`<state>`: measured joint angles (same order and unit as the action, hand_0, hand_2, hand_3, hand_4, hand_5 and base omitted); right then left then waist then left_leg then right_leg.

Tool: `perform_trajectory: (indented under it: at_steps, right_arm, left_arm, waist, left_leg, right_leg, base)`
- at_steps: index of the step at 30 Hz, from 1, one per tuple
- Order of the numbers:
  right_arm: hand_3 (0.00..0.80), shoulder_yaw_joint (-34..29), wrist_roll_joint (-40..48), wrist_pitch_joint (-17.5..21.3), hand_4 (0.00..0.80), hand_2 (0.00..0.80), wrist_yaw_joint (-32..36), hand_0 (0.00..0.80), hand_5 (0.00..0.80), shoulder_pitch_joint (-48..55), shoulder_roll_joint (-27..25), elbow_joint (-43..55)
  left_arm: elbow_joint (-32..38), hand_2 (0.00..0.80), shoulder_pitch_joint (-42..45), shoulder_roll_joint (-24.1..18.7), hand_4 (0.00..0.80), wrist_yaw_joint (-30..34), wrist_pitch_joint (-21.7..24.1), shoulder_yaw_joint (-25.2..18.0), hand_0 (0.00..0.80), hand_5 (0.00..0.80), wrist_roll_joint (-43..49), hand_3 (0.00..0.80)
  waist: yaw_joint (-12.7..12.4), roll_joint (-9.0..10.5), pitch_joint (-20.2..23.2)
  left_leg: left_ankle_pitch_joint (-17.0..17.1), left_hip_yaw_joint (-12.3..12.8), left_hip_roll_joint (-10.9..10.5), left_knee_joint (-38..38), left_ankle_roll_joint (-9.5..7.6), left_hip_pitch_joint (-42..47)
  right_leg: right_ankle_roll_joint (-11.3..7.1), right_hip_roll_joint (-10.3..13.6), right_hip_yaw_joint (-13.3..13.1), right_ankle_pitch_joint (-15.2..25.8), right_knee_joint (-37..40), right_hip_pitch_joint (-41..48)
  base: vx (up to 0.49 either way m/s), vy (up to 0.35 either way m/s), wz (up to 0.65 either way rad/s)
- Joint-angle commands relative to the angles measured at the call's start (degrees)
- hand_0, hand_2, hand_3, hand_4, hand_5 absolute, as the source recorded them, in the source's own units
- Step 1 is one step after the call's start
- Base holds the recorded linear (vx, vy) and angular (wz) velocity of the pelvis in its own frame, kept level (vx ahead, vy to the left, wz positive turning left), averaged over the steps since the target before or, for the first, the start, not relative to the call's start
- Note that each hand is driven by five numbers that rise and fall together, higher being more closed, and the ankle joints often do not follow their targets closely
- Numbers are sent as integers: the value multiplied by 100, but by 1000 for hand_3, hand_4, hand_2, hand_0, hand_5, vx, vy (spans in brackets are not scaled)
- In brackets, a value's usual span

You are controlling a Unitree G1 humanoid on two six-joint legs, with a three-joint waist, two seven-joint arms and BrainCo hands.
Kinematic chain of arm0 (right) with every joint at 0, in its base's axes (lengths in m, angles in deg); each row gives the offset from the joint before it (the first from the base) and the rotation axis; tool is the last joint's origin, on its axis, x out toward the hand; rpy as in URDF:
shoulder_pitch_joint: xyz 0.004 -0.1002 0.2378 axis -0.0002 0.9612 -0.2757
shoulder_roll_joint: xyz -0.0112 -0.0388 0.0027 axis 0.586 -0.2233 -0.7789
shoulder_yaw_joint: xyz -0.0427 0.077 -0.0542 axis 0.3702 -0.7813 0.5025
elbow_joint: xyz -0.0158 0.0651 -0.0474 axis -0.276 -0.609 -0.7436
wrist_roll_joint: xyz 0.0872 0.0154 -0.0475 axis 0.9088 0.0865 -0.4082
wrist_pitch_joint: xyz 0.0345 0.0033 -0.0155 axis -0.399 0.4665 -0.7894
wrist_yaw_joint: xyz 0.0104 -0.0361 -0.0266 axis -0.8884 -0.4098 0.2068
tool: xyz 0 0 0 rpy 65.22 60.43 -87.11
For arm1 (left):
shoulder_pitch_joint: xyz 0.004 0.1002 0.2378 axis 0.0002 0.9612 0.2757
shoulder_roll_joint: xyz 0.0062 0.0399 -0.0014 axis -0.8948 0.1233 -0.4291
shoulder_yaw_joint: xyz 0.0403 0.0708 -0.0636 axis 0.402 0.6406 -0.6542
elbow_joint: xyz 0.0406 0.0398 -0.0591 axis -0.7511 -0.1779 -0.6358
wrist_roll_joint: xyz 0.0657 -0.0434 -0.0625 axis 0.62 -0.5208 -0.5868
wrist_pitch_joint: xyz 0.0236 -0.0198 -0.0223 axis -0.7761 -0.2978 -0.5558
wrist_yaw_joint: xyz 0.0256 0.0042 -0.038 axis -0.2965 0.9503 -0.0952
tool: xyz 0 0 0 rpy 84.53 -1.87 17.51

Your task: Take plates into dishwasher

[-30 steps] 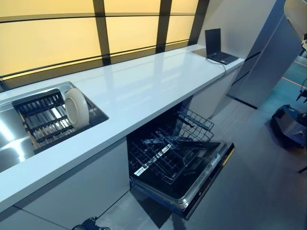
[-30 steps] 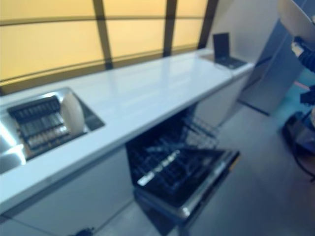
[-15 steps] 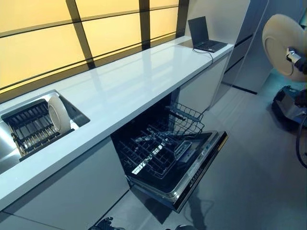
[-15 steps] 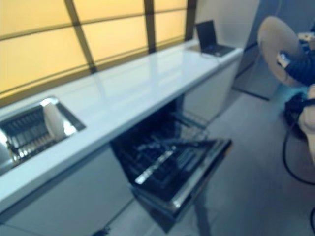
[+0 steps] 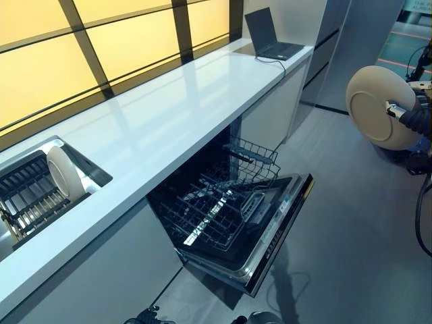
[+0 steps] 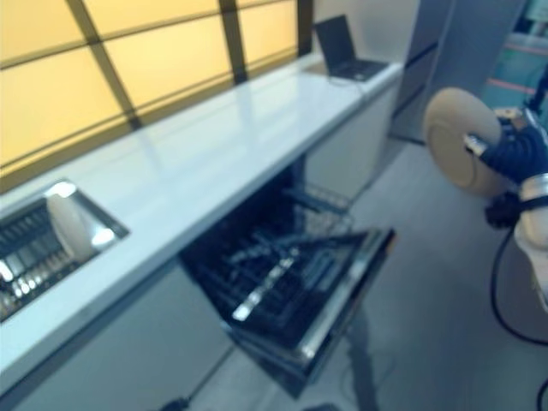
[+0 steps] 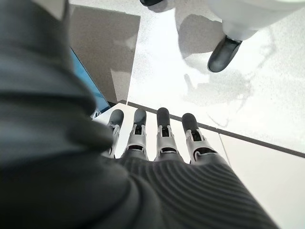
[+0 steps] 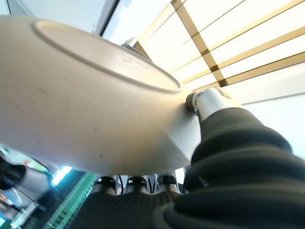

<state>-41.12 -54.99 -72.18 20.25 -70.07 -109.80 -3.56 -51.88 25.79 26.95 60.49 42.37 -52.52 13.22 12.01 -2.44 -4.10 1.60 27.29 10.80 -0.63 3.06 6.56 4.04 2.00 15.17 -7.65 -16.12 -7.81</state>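
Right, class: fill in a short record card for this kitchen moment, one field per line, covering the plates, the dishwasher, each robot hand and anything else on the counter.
held plate: cream plate, on edge, gripped by right robot hand, out to the right of the dishwasher
other plate: upright in sink rack
dishwasher: door down, lower rack pulled out, no plates in it
left robot hand: fingers straight, empty
counter: laptop at far end
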Motion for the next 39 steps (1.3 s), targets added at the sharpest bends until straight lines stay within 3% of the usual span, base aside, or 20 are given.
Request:
perform_trajectory:
  at_steps: [1,10,29,39]
  right_arm:
    - [800,-302,546,50,800,800,159,800,800,-113,625,317]
    - [800,-195,1125,-95,800,800,476,800,800,-5,910,298]
    - [800,780,979,-479,800,800,1087,800,800,-234,1497,495]
    - [800,1341,748,-621,800,800,1016,800,800,-465,2029,156]
  left_arm:
    - [-33,0,-53,-277,0,1,155,-39,0,0,-45,0]
    - [-38,0,-78,-282,0,-17,168,22,0,0,-67,0]
    - [92,0,-72,-260,0,96,71,248,0,0,92,0]
    - [282,0,-188,-237,0,224,-24,542,0,0,278,0]
  waist:
    - [36,494,118]
    - [52,513,71]
    - [-6,434,-33]
    - [-88,307,-158]
  left_leg:
    - [-152,222,-329,-436,14,-255]
    - [-38,365,-288,-436,65,-285]
    - [137,353,-234,-351,130,-389]
    - [120,286,-267,-368,112,-458]
  right_leg:
    - [-250,-182,-219,163,1682,1302]
    - [-246,-203,-171,268,1877,1327]
    - [-209,-208,-212,277,1911,1308]
    - [-243,-142,-160,307,1929,1220]
  base:
    - [-21,21,-17]
    - [-5,2,-2]
    - [7,-10,-2]
    - [7,-4,0]
